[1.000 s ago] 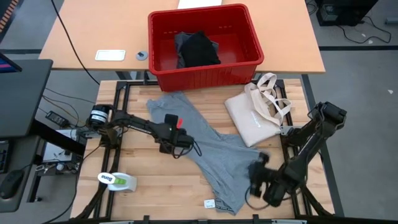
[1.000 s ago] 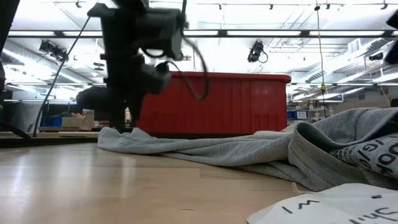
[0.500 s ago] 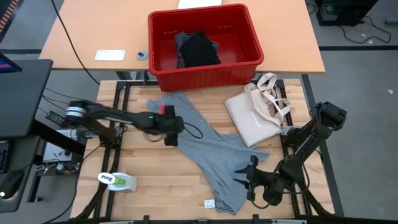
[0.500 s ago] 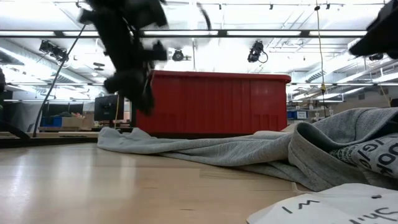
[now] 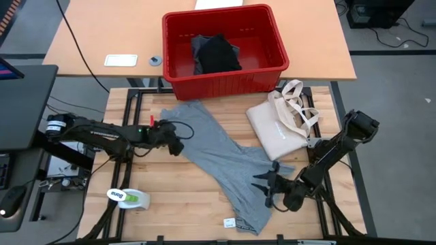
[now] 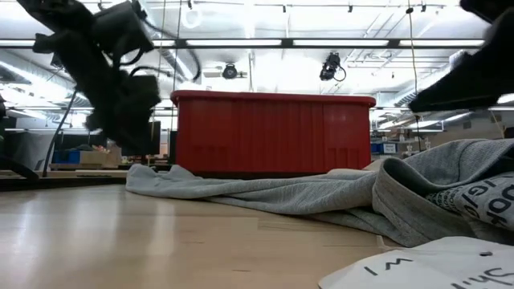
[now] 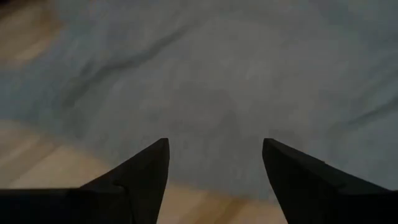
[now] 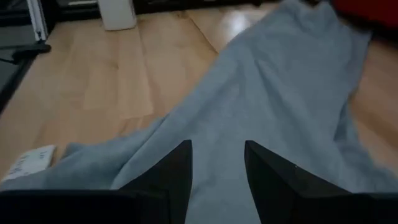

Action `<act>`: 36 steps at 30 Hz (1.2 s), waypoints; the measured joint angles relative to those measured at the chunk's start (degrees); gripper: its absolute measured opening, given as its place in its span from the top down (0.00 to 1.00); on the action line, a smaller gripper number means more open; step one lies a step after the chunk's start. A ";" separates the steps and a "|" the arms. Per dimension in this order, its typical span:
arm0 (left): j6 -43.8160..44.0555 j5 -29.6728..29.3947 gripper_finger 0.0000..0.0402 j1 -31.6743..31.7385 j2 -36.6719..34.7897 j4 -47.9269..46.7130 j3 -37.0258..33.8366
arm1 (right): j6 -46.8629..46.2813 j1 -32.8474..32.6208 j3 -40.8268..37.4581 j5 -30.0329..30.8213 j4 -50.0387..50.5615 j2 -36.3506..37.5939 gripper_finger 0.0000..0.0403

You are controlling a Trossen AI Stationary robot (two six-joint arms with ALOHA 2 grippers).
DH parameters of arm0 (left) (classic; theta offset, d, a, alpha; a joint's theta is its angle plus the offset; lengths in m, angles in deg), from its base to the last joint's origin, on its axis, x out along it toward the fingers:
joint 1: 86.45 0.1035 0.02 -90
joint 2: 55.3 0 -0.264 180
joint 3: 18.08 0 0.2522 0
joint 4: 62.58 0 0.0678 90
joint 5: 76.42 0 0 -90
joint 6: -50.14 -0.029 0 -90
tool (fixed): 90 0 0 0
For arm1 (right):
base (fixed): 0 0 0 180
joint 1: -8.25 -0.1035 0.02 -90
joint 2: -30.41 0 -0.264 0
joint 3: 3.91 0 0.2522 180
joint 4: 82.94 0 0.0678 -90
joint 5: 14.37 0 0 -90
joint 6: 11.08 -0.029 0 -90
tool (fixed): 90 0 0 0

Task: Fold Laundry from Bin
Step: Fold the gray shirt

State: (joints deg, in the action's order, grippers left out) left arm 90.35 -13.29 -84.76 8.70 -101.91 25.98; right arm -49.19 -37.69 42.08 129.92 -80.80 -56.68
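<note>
Grey T-shirt lies crumpled diagonally across the counter, from just below the red bin at 12 o'clock down toward 5 o'clock; dark laundry sits in the bin. Left pincer, fingers wide and empty, hovers at the shirt's 9 o'clock edge; right pincer, fingers moderately apart and empty, hovers over the 5 o'clock end. Risk: closing on bunched cloth could grab several layers, so the shirt lifts twisted rather than flat.
</note>
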 joint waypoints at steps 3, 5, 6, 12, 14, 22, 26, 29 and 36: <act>5.07 -3.32 0.33 1.03 1.15 -5.79 0.05 | 9.25 2.88 0.00 -0.53 -3.57 0.06 0.62; 8.10 -6.72 0.33 1.91 1.15 -11.10 -0.08 | 14.51 5.48 0.02 -3.54 -5.45 0.22 0.62; 9.64 -8.28 0.33 2.37 1.15 -12.55 -0.04 | 16.68 6.98 0.02 -6.59 -5.50 0.41 0.62; 13.50 -8.60 0.33 6.86 1.18 -16.38 -0.04 | 27.53 18.53 -1.17 -20.24 -5.53 2.22 0.62; 11.93 -7.11 0.33 9.39 1.18 -12.24 -1.10 | 30.98 22.44 -2.41 -24.86 -5.72 4.68 0.62; 0.99 3.59 0.33 24.75 -0.03 13.01 -11.53 | 39.69 33.54 -7.99 -38.64 -11.75 18.68 0.62; -0.62 7.99 0.33 29.69 -0.99 24.99 -15.01 | 39.67 35.61 -11.67 -42.37 -14.45 23.02 0.62; -0.99 10.03 0.33 33.16 -0.33 26.62 -15.79 | 39.83 35.71 -14.31 -42.43 -17.17 24.29 0.62; -1.00 11.03 0.33 36.12 2.72 27.31 -15.76 | 39.40 35.58 -15.45 -42.59 -17.94 25.05 0.62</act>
State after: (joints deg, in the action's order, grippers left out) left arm 89.35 -2.26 -48.64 11.42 -74.60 10.22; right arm -9.78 -2.10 26.62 87.34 -98.75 -31.64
